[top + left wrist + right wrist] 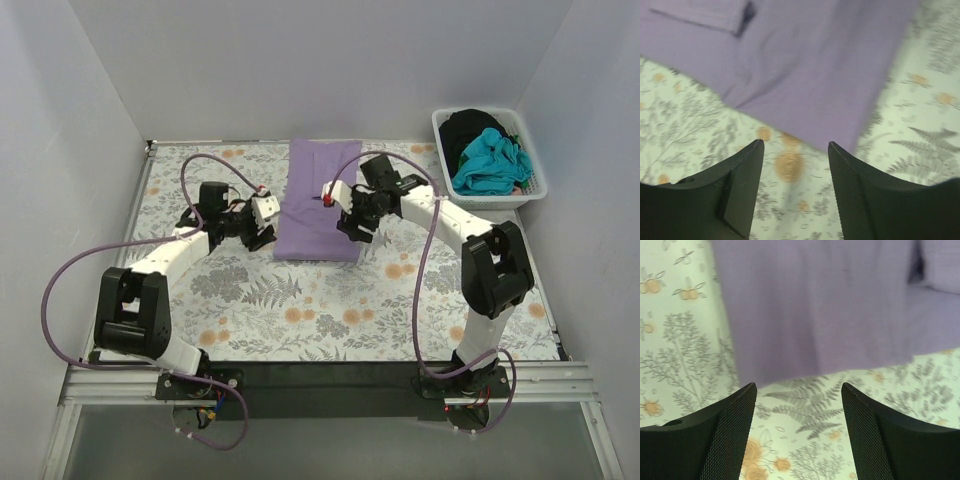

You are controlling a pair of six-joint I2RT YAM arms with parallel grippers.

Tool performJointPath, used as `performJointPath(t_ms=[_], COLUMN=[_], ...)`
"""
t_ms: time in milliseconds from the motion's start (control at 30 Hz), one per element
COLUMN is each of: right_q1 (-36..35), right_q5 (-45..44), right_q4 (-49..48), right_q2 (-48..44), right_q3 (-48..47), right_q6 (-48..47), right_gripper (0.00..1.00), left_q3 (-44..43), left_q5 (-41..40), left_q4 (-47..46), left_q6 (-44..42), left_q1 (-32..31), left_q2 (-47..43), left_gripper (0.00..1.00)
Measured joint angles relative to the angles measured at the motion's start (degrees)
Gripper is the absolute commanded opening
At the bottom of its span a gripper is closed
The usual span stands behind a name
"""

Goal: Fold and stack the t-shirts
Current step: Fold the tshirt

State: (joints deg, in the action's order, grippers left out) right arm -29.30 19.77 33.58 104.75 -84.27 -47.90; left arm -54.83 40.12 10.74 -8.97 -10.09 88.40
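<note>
A lavender-purple t-shirt [322, 198] lies flat on the floral table covering as a long folded rectangle. It fills the top of the left wrist view [805, 65] and of the right wrist view [830, 305]. My left gripper [266, 234] is open and empty, just left of the shirt's near left corner [795, 150]. My right gripper [352, 226] is open and empty, hovering at the shirt's right edge near its near end [799, 392]. A teal t-shirt [490, 162] and a black t-shirt [468, 127] lie crumpled in the basket.
A white plastic basket [536, 188] stands at the back right corner of the table. White walls close in on the left, back and right. The floral covering [300, 310] spreads over the table.
</note>
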Motion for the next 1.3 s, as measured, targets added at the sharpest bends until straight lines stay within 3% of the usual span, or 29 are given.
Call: performJointPath(t_ms=[267, 667, 900, 1033, 1133, 1233, 1267, 1300], right_q1=[-8.7, -11.26, -11.91, -12.04, -12.15, -12.76, -13.09, -13.31], right_q5=[-4.0, -10.43, -14.34, -16.04, -16.7, -17.09, -17.14, -17.29], right_q4=[-5.33, -13.22, -16.87, -18.01, -18.86, -19.63, -19.98, -20.26], right_q2=[-0.55, -1.22, -2.32, -2.34, -2.58, -3.15, -3.15, -3.15], right_q3=[13.07, 19.04, 21.09, 21.2, 21.66, 22.86, 23.28, 23.63], right_q6=[-0.59, -1.03, -1.29, -1.07, -0.57, -0.07, 0.17, 0.24], right_gripper=[0.73, 0.61, 0.61, 0.62, 0.56, 0.43, 0.27, 0.18], left_q3=[13.81, 16.74, 17.09, 17.09, 17.2, 17.66, 17.77, 17.86], left_q5=[1.86, -0.63, -2.71, -3.85, -4.96, -5.84, -6.19, -6.47], left_q4=[2.34, -3.96, -8.9, -11.17, -12.72, -13.38, -13.46, -13.62], left_q6=[-8.26, -12.33, -13.75, -14.56, -15.3, -15.41, -15.39, -15.19], left_q1=[-4.28, -5.42, -6.95, -7.63, -8.13, -8.46, -8.61, -8.76], left_q2=[-4.07, -4.13, -1.16, 1.81, 2.16, 2.25, 2.25, 2.25], left_gripper=[0.59, 0.58, 0.51, 0.42, 0.34, 0.22, 0.14, 0.1])
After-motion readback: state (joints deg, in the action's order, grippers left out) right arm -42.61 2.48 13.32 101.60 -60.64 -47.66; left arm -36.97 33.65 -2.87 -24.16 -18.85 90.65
